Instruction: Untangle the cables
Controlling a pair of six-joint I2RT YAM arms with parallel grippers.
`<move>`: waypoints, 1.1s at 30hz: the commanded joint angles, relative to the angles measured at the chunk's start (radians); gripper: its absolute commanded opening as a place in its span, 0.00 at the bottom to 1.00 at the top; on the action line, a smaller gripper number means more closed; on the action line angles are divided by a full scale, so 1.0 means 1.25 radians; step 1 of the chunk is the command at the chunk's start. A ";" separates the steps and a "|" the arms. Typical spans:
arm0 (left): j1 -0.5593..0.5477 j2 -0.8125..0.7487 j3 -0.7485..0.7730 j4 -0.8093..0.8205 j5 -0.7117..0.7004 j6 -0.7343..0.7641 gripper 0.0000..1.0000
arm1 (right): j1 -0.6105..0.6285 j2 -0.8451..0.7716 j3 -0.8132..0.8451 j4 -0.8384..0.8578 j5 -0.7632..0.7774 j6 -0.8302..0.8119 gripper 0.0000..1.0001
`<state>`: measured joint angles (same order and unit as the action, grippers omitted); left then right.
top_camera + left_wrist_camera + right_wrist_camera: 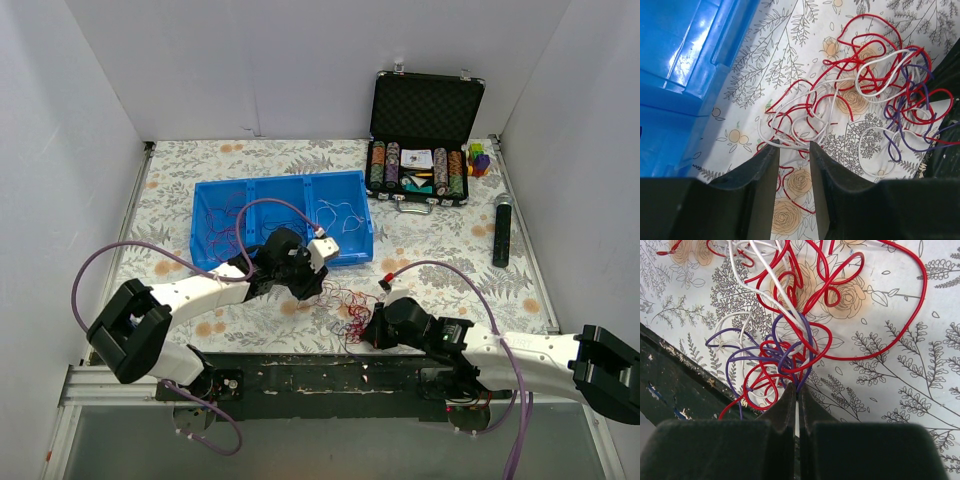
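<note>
The cables point(345, 303) lie in a tangle of red, white and purple wires on the floral cloth between the two grippers. In the left wrist view the cables point(860, 85) spread ahead. My left gripper point(793, 147) is open just above the cloth, with white and red strands crossing its fingertips point(771, 150); in the top view it point(318, 285) is at the tangle's left edge. My right gripper point(796, 388) is shut, pinching purple strands of the cables point(785, 347) at the tangle's near edge. In the top view it point(367, 328) is at the tangle's lower right.
A blue three-compartment bin point(355, 182) holding a few loose wires stands behind the left gripper; its wall point(685, 75) fills the left of the left wrist view. An open poker-chip case point(425, 150), coloured blocks point(480, 158) and a black stick point(502, 230) lie far right. The dark table edge point(670, 385) is close.
</note>
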<state>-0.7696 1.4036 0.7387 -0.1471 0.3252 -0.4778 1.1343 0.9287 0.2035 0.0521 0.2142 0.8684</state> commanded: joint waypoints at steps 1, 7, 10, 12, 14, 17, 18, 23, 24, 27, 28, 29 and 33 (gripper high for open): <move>0.007 -0.018 0.024 0.037 0.026 -0.026 0.29 | 0.003 0.035 -0.009 -0.123 0.016 -0.021 0.01; 0.007 -0.011 0.016 0.059 0.039 -0.024 0.20 | 0.003 0.038 -0.013 -0.117 0.015 -0.021 0.01; 0.007 -0.007 0.025 0.059 0.072 -0.012 0.07 | 0.006 0.044 -0.012 -0.113 0.014 -0.021 0.01; 0.007 -0.006 0.043 0.055 0.093 -0.006 0.00 | 0.003 0.050 -0.012 -0.109 0.013 -0.022 0.01; 0.007 -0.005 0.085 0.027 0.119 0.010 0.00 | 0.003 0.053 -0.009 -0.108 0.011 -0.026 0.01; 0.007 -0.017 0.181 -0.011 0.134 0.012 0.00 | 0.003 0.064 -0.008 -0.104 0.010 -0.030 0.01; 0.007 -0.023 0.220 -0.036 0.151 0.021 0.00 | 0.004 0.069 -0.009 -0.102 0.009 -0.030 0.01; 0.006 -0.064 0.409 -0.095 0.168 0.046 0.00 | 0.003 0.076 -0.013 -0.094 0.004 -0.027 0.01; 0.005 -0.070 0.443 -0.103 0.164 0.056 0.00 | 0.004 0.073 -0.014 -0.092 0.005 -0.026 0.01; 0.005 -0.083 0.554 -0.112 0.145 0.100 0.00 | 0.003 0.066 -0.019 -0.087 0.003 -0.025 0.01; 0.005 -0.083 0.593 -0.112 0.138 0.107 0.00 | 0.003 0.067 -0.019 -0.087 0.002 -0.025 0.01; 0.003 -0.082 0.626 -0.111 0.128 0.124 0.00 | 0.003 0.068 -0.019 -0.086 0.000 -0.026 0.01; -0.003 -0.064 0.770 -0.104 0.087 0.153 0.00 | 0.003 0.084 -0.016 -0.083 -0.003 -0.026 0.01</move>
<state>-0.7635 1.3441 1.5593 -0.2672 0.4850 -0.3515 1.1343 0.9859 0.2207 0.0902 0.2127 0.8631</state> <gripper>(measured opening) 0.014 0.031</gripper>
